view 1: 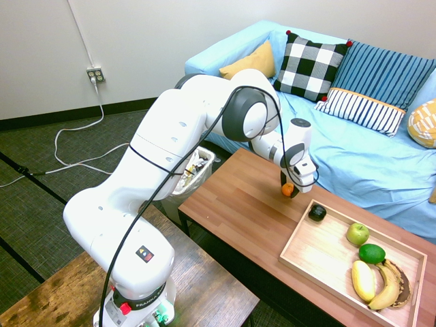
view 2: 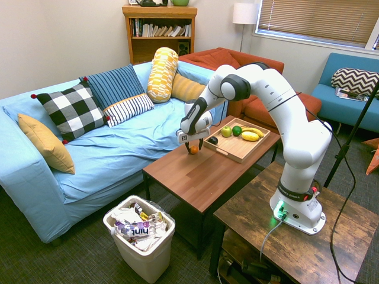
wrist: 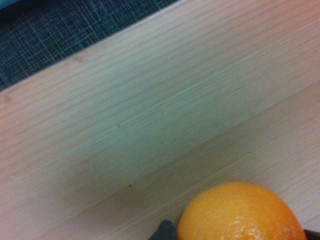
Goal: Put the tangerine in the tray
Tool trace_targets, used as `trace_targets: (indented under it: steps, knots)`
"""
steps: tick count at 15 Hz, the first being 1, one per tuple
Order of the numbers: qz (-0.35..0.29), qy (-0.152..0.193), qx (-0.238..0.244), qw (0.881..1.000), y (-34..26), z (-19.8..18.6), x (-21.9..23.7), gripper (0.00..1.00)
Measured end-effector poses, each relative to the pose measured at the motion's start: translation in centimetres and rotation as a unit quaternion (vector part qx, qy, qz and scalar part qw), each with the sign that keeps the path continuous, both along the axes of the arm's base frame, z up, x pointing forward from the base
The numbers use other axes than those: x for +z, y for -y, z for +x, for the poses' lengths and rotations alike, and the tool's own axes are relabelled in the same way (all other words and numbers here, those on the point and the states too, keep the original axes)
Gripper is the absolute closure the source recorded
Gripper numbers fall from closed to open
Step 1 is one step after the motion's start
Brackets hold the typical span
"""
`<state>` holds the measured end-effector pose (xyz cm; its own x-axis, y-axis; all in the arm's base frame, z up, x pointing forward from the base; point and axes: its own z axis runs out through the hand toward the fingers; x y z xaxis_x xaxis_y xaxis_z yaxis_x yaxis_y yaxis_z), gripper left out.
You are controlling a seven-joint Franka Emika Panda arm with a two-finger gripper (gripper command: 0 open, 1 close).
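Observation:
The small bright-orange tangerine (view 1: 287,190) (view 2: 193,150) rests on the brown wooden table (view 1: 238,211), just short of the tray's near corner. My gripper (view 1: 291,191) (view 2: 193,148) reaches straight down over it, a dark finger pressed against each side, so it is shut on the fruit. The tangerine (wrist: 235,212) fills the lower edge of the wrist view, above bare wood grain. The light wooden tray (view 1: 320,266) (view 2: 233,152) lies on the same table, right beside the fruit.
In the tray lie a dark avocado (view 1: 317,212), a green apple (view 1: 357,234), a lime (view 1: 372,253) and bananas (view 1: 378,283). A blue sofa (view 1: 354,150) runs behind the table. A full waste bin (view 2: 140,234) stands at the table's end.

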<state>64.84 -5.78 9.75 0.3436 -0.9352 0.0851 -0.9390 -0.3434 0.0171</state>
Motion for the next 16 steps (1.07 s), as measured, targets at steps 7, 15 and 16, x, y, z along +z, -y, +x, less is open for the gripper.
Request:
trace_targets:
  steps: [7, 15, 16]
  knots:
    - [0.007, 0.011, 0.021, 1.000, 0.1, 0.6, 5.0, 1.00]
    - [-0.032, -0.006, -0.060, 0.998, 19.1, -13.1, 17.8, 1.00]
    - [-0.031, -0.011, -0.076, 0.997, 21.2, -15.3, 17.0, 1.00]
